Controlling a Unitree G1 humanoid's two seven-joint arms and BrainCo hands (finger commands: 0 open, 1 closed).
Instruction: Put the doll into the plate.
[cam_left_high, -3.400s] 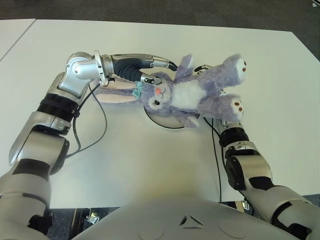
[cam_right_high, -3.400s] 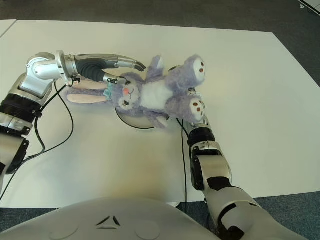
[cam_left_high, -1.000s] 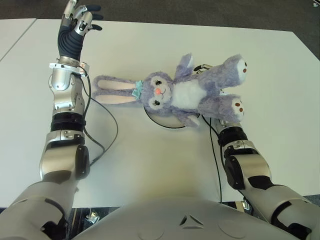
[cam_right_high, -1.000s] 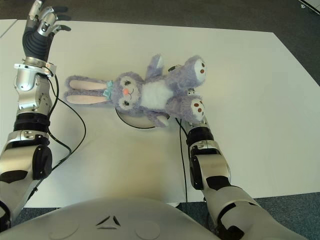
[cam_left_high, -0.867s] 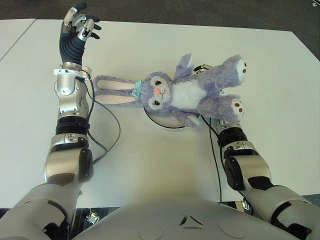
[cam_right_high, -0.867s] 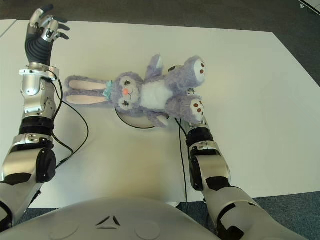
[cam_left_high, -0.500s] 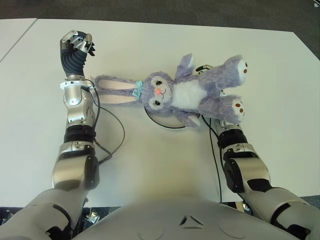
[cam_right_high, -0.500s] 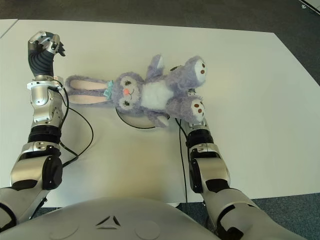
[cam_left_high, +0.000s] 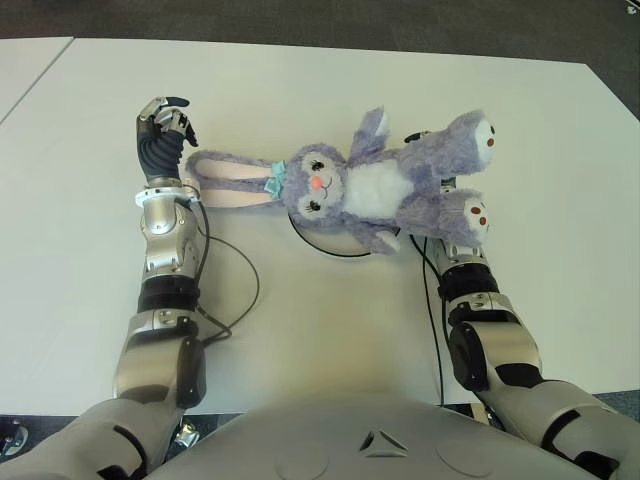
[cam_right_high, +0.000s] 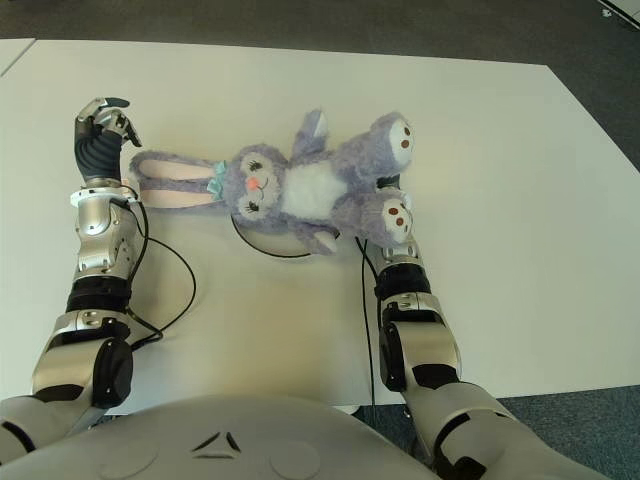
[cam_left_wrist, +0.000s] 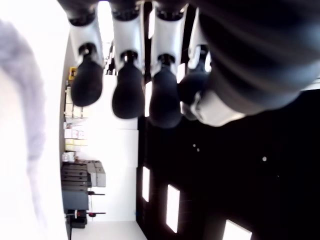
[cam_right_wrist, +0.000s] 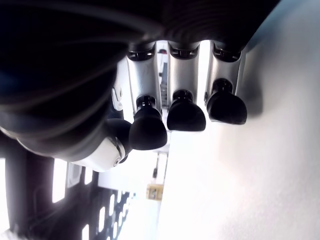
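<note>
The fluffy purple bunny doll with long pink-lined ears (cam_left_high: 375, 190) is lying on its back across the round white plate (cam_left_high: 335, 243) in the middle of the white table (cam_left_high: 300, 330). Its tummy and head are sitting over the plate, so most of the plate is hiding under it. The doll is lying long-ways across the table: its ears are sticking out past the plate toward the robot's left side, and its two feet are sticking out past the plate toward the robot's right side. The left hand (cam_left_high: 163, 125) is showing just beside the tips of the ears, on their left; its fingers (cam_left_wrist: 127, 92) are curling in loosely and are holding nothing. The right hand (cam_right_high: 388, 190) is mostly hiding under the doll's feet, on the right side of the plate; its fingers (cam_right_wrist: 186, 114) are bending a little and are gripping nothing. So each hand is close to one end of the doll. I think the doll is already on the plate, with the left hand still moving beside its ears.
</note>
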